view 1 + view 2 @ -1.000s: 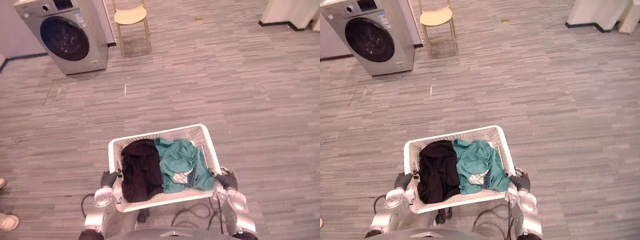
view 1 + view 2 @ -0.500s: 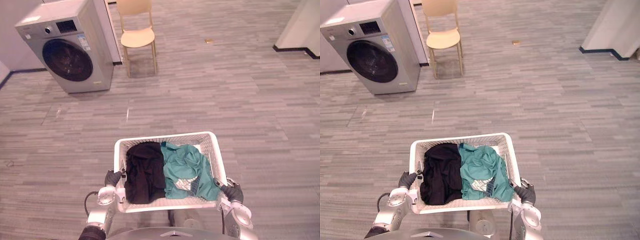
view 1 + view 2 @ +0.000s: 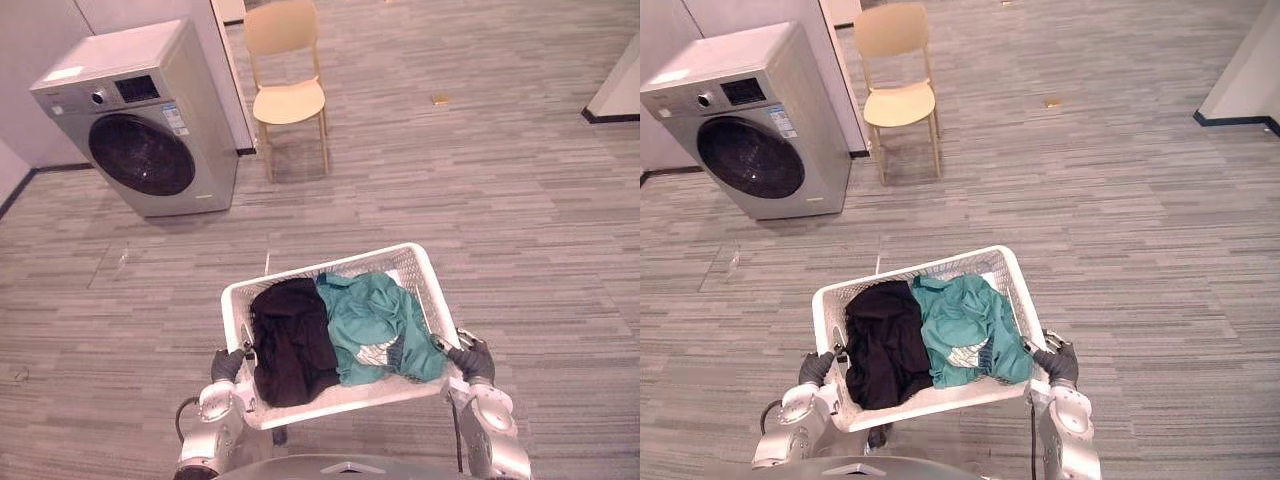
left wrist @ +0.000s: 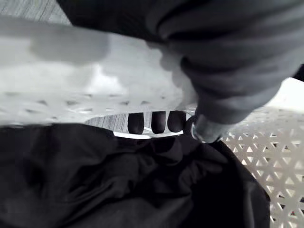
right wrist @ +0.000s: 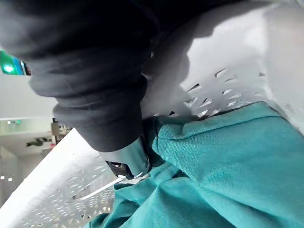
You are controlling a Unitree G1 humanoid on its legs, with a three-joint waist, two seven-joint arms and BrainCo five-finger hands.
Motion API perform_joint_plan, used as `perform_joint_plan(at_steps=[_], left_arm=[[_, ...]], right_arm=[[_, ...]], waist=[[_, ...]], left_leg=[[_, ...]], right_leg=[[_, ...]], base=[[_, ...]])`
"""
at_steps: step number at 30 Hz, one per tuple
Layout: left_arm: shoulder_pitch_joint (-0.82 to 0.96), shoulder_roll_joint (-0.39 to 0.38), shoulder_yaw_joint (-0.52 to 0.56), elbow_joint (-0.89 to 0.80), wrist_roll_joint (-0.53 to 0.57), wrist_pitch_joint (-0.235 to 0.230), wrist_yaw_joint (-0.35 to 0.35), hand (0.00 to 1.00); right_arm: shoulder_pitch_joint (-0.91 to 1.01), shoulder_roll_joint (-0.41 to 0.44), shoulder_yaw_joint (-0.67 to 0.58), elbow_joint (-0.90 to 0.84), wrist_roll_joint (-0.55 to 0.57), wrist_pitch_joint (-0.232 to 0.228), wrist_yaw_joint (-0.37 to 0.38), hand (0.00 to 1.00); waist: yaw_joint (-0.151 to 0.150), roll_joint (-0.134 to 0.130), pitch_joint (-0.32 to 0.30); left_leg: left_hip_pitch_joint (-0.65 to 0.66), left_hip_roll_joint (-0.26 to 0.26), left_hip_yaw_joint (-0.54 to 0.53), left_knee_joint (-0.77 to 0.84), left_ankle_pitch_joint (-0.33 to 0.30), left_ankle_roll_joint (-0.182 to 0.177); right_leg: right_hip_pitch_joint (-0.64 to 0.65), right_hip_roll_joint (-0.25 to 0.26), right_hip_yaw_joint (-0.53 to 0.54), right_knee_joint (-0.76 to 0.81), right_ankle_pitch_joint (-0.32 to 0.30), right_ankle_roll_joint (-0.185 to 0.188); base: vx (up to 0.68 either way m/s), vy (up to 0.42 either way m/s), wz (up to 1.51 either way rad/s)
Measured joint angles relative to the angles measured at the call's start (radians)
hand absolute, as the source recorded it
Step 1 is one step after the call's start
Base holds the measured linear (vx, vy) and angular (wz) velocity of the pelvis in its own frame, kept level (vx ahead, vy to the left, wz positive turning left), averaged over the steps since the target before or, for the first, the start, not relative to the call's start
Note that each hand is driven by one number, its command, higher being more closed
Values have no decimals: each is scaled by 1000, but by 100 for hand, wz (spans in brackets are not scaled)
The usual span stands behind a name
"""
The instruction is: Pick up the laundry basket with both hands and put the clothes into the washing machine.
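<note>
Gripping laundry basket (image 3: 320,268) by its ends with left hand (image 3: 226,364), right hand (image 3: 472,358); inside, black garment (image 3: 290,340) beside teal garment (image 3: 375,315) (touching).

The laundry basket (image 3: 330,268) is at 6 o'clock, above the floor (image 3: 520,220), with the left hand (image 3: 226,364) at its 9 o'clock side and the right hand (image 3: 472,360) at its 3 o'clock side. Inside, the left garment (image 3: 290,340) touches the right garment (image 3: 375,320). The washing machine (image 3: 140,125) stands at 11 o'clock, with the chair (image 3: 288,100) just beside it at 12.
</note>
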Motion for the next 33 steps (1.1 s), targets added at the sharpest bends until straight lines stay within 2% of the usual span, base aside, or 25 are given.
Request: perform_joint_plan(at_steps=[1, 2, 3, 4, 5, 6, 7, 8, 10, 13, 15, 16, 18, 20, 21, 22, 23, 24, 25, 26, 27, 28, 29, 31, 33], left_arm=[[6, -1, -2, 14, 0, 0, 1, 100], [17, 7, -3, 38, 0, 0, 1, 100], [14, 25, -10, 51, 0, 1, 3, 100], [8, 33, -18, 56, 1, 1, 2, 100], [3, 48, -27, 68, 1, 1, 3, 100], [3, 50, -27, 73, 1, 1, 3, 100], [0, 70, -27, 74, 1, 1, 2, 100], [-6, 80, -26, 73, 1, 1, 3, 100], [-17, 89, -26, 73, 1, -1, 2, 100], [-33, 100, -23, 74, 0, -8, 2, 100], [-33, 99, -23, 76, 0, -7, 1, 100], [-34, 96, -21, 77, 0, -7, 1, 100], [-65, 99, -18, 77, 0, -8, 0, 100], [-82, 90, -27, 77, 1, -7, -4, 100], [-86, 84, -30, 76, 1, -7, -5, 100], [-91, 68, -30, 76, 1, -7, -5, 100], [-99, 55, -33, 73, 1, -6, -5, 100], [-102, 50, -33, 70, 1, -6, -5, 100], [-102, 42, -29, 62, 0, -6, -5, 100], [-102, 39, -28, 54, 0, -6, -5, 100], [-99, 35, -25, 31, 0, -7, -5, 100], [-92, 29, -20, 18, 0, -10, -5, 100], [-70, 14, -8, 6, 0, -13, -5, 100], [-36, -5, 9, -7, -1, -14, -5, 100], [-18, -9, 11, -13, -1, -16, -5, 100]], right_arm=[[1, -2, 0, 16, -1, 3, 1, 100], [4, 11, 0, 62, -1, 1, 2, 100], [7, 23, -6, 96, -1, 5, 5, 100], [5, 25, -11, 110, -1, 5, 11, 100], [5, 40, -20, 123, -2, 12, 17, 100], [13, 49, -20, 123, -4, 16, 19, 100], [15, 67, -18, 122, -12, 22, 24, 100], [14, 80, -18, 120, -14, 21, 24, 100], [13, 86, -18, 113, -14, 16, 25, 100], [-1, 102, -18, 114, -14, 1, 20, 100], [1, 108, -25, 111, -12, 5, 18, 100], [10, 115, -31, 109, -8, 3, 20, 100], [47, 150, -47, 44, 3, 5, 14, 100], [72, 150, -59, 4, 8, 5, 13, 100], [74, 148, -66, -7, 8, 5, 12, 100], [75, 131, -77, -19, 10, 4, 13, 100], [83, 124, -82, -38, 11, 7, 13, 100], [80, 114, -82, -51, 11, 10, 14, 100], [70, 103, -80, -73, 11, 14, 16, 100], [68, 99, -79, -82, 11, 15, 16, 100], [65, 98, -79, -92, 17, 12, 16, 100], [62, 96, -78, -98, 22, 12, 16, 100], [58, 78, -59, -104, 22, 12, 15, 100], [58, 54, -37, -119, 21, 12, 17, 100], [65, 55, -35, -119, 20, 16, 14, 100]], waist=[[4, 3, -22], [1, -22, -69], [-15, -62, -91], [-21, -68, -89], [-26, -72, -86], [-35, -74, -84], [-53, -81, -71], [-64, -76, -60], [-73, -69, -44], [-78, -81, 4], [-81, -65, 35], [-80, -58, 40], [-71, -68, 49], [-82, -72, 48], [-93, -67, 47], [-119, -40, 43], [-123, -25, 36], [-126, -26, 36], [-128, -22, 37], [-127, -19, 38], [-127, -14, 40], [-122, -11, 40], [-102, -2, 38], [-74, 21, 29], [-42, 26, 28]], left_leg=[[9, -23, -5, -12, 44, 28], [23, -81, 2, -4, 133, 78], [50, -153, 15, -13, 108, 113], [66, -175, 17, -12, 93, 124], [111, -204, 12, -20, 58, 142], [142, -215, 1, -31, 45, 148], [206, -233, -13, -50, 30, 150], [258, -237, -35, -54, 17, 137], [331, -236, -62, -83, 4, 124], [430, -228, -65, -106, -78, 141], [460, -189, -62, -60, -158, 140], [466, -176, -62, -44, -183, 139], [510, -161, -76, -26, -251, 117], [550, -153, -119, -26, -304, 113], [561, -144, -141, -27, -322, 119], [584, -110, -172, -35, -343, 129], [574, -84, -162, 29, -315, 88], [551, -69, -157, 97, -308, 74], [483, -38, -168, 314, -280, 28], [446, -21, -168, 421, -246, 4], [363, 14, -163, 644, -130, -19], [303, 40, -148, 805, -42, -22], [230, 71, -125, 1006, -31, 2], [146, 90, -91, 1151, -69, 21], [47, 100, -24, 1101, -113, 36]], right_leg=[[8, -15, 14, 4, -11, 19], [5, -71, 33, 44, -31, 56], [-28, -136, 49, 151, -17, 92], [-56, -151, 64, 232, 10, 116], [-136, -152, 107, 437, 118, 121], [-175, -151, 114, 542, 182, 114], [-246, -149, 104, 738, 234, 53], [-314, -123, 93, 866, 218, 46], [-410, -102, 56, 919, 163, 43], [-556, -83, 1, 768, 78, 29], [-594, -11, -20, 494, 100, 21], [-595, 12, -21, 393, 131, 21], [-596, 57, -2, 60, 315, 6], [-591, 59, 17, 49, 462, -11], [-604, 59, 1, 96, 482, -34], [-620, 62, -53, 203, 411, -72], [-625, 60, -90, 263, 341, -97], [-622, 57, -103, 288, 327, -132], [-578, 55, -135, 311, 274, -182], [-555, 57, -146, 314, 252, -187], [-500, 61, -161, 314, 211, -187], [-462, 73, -159, 312, 179, -191], [-412, 99, -146, 302, 143, -209], [-340, 123, -116, 263, 124, -218], [-269, 129, -85, 190, 120, -225]], base=[[641, 380, -50], [686, 369, -15], [700, 361, 3], [653, 329, 23], [587, 311, 17], [643, 336, 28], [575, 270, 41], [442, 189, 41], [376, 122, 29], [321, 12, -4], [236, -113, -20], [280, -147, -13], [354, -173, -1], [532, -310, 42], [570, -356, 87], [517, -285, 94], [415, -233, 89], [480, -314, 63], [346, -276, 37], [428, -317, 43], [394, -267, 26], [423, -280, -2], [306, -189, -31], [304, -98, -58], [273, -36, -52]])
